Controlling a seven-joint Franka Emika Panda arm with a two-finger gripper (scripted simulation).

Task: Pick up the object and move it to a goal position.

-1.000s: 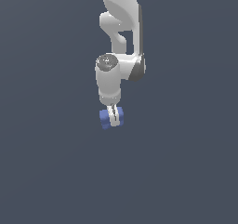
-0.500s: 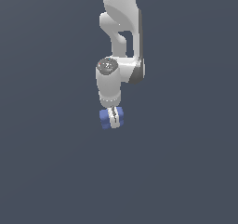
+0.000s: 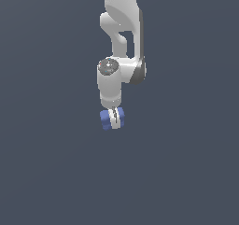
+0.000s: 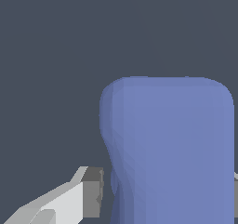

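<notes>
Gripper [image 3: 112, 118] clamps the blue-violet block [image 3: 112, 119] from both sides.

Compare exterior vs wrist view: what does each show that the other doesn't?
Only the exterior view shows the arm's white links and wrist coming down from above, with the blue block small at the gripper, a finger crossing its front.

Only the wrist view shows the block close up: rounded corners, a lumpy waisted side, and one grey finger pad right beside that side; whether it touches cannot be told.

Both show the block between the fingers against a plain dark grey background, with no goal marker visible.
</notes>
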